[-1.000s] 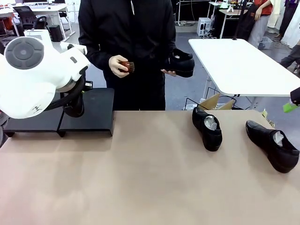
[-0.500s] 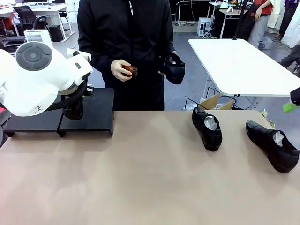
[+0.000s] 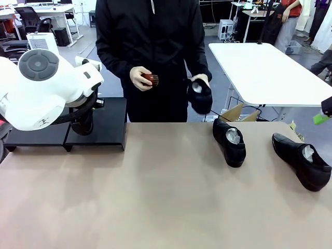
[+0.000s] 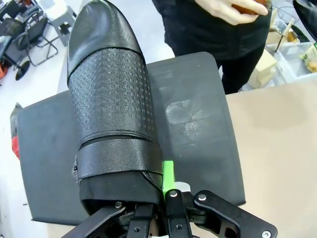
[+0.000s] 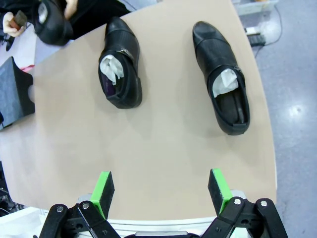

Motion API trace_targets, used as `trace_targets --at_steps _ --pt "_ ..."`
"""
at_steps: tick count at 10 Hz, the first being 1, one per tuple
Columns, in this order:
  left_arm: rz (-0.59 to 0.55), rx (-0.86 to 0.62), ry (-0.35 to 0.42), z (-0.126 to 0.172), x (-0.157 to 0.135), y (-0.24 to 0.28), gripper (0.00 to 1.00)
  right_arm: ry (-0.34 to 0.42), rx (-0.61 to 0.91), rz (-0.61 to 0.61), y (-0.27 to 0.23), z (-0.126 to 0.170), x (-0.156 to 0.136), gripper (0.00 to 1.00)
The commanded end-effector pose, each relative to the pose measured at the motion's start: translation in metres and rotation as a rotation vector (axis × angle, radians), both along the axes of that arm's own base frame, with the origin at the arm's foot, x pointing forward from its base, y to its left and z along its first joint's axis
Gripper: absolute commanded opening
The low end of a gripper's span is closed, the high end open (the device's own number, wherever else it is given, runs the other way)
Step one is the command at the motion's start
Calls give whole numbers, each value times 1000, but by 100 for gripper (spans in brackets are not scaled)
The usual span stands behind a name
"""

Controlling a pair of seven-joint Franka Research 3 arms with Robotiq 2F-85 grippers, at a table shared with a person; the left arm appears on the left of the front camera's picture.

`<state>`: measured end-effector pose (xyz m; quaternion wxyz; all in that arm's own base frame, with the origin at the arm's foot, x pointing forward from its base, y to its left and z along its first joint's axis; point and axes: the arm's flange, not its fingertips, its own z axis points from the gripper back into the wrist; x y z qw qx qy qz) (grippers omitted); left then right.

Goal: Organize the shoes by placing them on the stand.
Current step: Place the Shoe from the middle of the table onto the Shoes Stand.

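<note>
Black leather is sitting in your left gripper (image 4: 161,184): it's clamping the heel rim of a textured shoe (image 4: 111,109), w/ one green pad (image 4: 168,173) pressing outside the collar and the other finger hiding behind the shoe. That shoe is pointing toe-away over the stand (image 4: 195,114); can't tell whether the sole is touching the deck. In the front view your left arm (image 3: 41,88) is blocking most of this, w/ just a dark bit of the shoe showing below the wrist, over the stand's top. Your right gripper (image 5: 162,189) is hovering w/ fingers spread wide, nothing btwn the pads, above the near edge of the tan table (image 5: 163,144). Two more shoes are lying on that table on your R side, apart from each other: the middle shoe (image 3: 231,140) and the outer shoe (image 3: 303,160). Both are resting on their soles, white paper stuffing showing, well apart from the stand. Across the table a person is standing, one hand (image 3: 139,78) gripping a brown brush (image 3: 151,79). The other hand (image 3: 199,79) is holding a fourth shoe (image 3: 200,98) off the table, stuffing facing you. Behind, a white table (image 3: 264,72) is standing, and a cardboard box (image 3: 236,111) is sitting just past your table's far edge.
</note>
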<state>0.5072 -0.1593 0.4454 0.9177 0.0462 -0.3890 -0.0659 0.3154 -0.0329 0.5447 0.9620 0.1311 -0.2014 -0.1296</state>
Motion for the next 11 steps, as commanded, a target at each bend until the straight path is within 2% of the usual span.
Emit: trace_targets --at_steps 1,5,8,11 --pt "-45 36 18 -3 13 3 0 -3 11 11 1 0 0 100" --pt "-23 66 50 -19 38 13 0 -3 11 11 1 0 0 100" --pt "-9 71 91 -23 40 11 0 0 0 0 0 0 0 100" --pt "1 82 94 -25 43 13 0 8 80 -95 -61 13 -16 100"
